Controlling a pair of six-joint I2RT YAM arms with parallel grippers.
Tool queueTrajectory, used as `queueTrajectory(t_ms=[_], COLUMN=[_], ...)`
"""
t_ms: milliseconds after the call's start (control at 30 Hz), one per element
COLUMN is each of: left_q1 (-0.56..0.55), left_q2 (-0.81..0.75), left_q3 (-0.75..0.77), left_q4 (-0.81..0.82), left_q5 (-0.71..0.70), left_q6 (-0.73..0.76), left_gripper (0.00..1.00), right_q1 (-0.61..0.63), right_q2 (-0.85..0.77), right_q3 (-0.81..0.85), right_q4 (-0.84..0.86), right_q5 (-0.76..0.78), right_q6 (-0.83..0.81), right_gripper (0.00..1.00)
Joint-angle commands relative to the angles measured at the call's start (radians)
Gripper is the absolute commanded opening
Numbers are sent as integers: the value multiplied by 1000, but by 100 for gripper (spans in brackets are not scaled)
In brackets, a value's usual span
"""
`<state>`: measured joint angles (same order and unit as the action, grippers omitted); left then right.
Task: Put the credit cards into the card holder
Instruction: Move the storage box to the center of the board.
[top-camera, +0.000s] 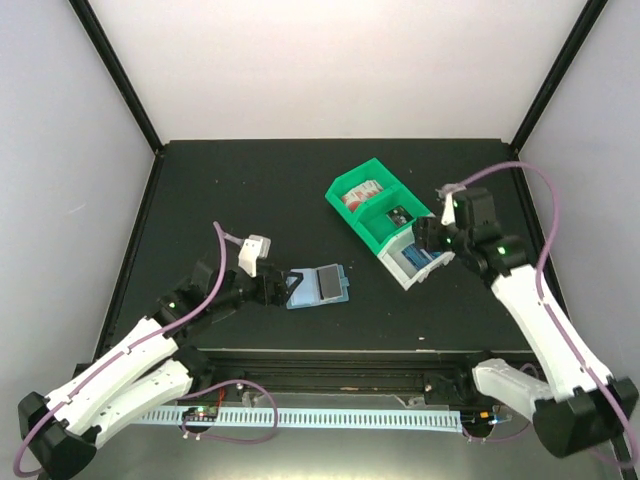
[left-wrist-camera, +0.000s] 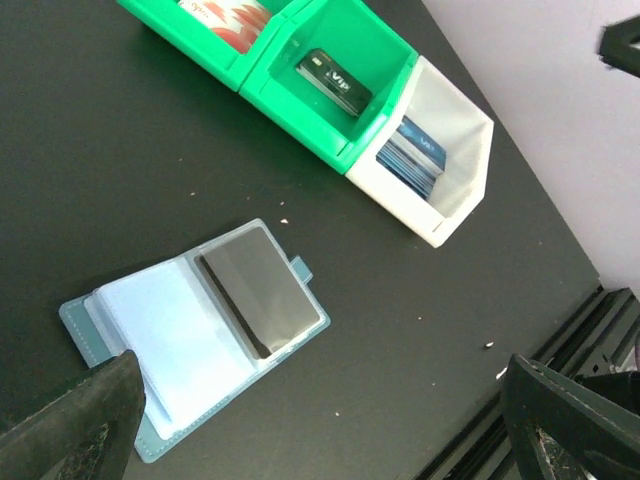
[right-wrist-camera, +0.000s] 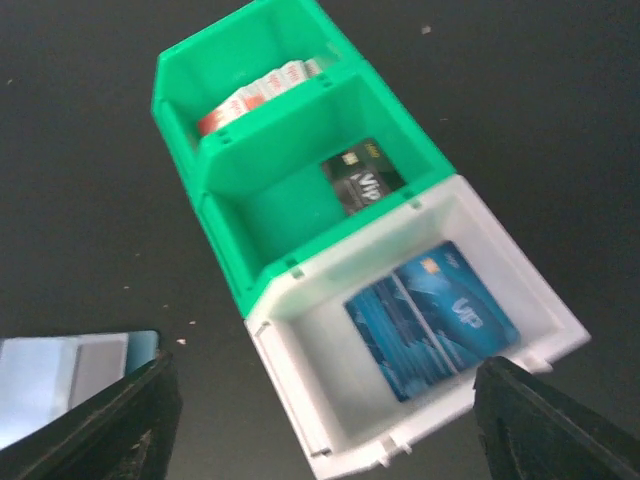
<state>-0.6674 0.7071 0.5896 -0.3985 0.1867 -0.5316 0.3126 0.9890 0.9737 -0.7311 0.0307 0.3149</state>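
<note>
The card holder (top-camera: 318, 286) (left-wrist-camera: 185, 335) lies open and flat on the black table, pale blue pockets up, with a grey panel (left-wrist-camera: 262, 290) on its right half. Its corner also shows in the right wrist view (right-wrist-camera: 60, 375). Blue credit cards (top-camera: 413, 259) (left-wrist-camera: 410, 160) (right-wrist-camera: 435, 315) lie stacked in a white bin (top-camera: 400, 275) (left-wrist-camera: 465, 190) (right-wrist-camera: 290, 380). My left gripper (top-camera: 275, 288) (left-wrist-camera: 320, 430) is open at the holder's left edge, holding nothing. Above the white bin, my right gripper (top-camera: 436, 245) (right-wrist-camera: 330, 425) hangs open and empty.
Two joined green bins (top-camera: 362, 208) (left-wrist-camera: 360, 70) (right-wrist-camera: 260, 180) adjoin the white bin; one holds a dark card (right-wrist-camera: 362, 178), the other red-and-white cards (right-wrist-camera: 255, 92). The table's near edge rail (left-wrist-camera: 570, 330) runs a short way in front of the holder.
</note>
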Motion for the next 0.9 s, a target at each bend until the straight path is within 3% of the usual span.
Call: queueTrajectory(t_ms=[0, 267, 367, 500, 700, 867], left_q1=[6, 8, 10, 16, 29, 32], left_q2=[23, 202, 291, 392, 544, 801], left_q3=[-3, 6, 65, 113, 179, 401], left_q4=[97, 250, 232, 243, 371, 329], left_q5=[47, 136, 173, 205, 218, 175], left_q6=[-50, -118, -92, -58, -89, -169], left_gripper=[99, 99, 99, 99, 99, 99], right_q1=[-4, -40, -99, -171, -176, -177], right_q2=[219, 458, 549, 643, 750, 817], right_q3=[97, 176, 192, 212, 247, 268], right_q4=[-18, -23, -58, -66, -60, -21], right_q5=[-149, -189, -129, -92, -77, -12], right_q6=[-254, -583, -670, -701, -729, -715], right_gripper=[78, 75, 65, 61, 63, 65])
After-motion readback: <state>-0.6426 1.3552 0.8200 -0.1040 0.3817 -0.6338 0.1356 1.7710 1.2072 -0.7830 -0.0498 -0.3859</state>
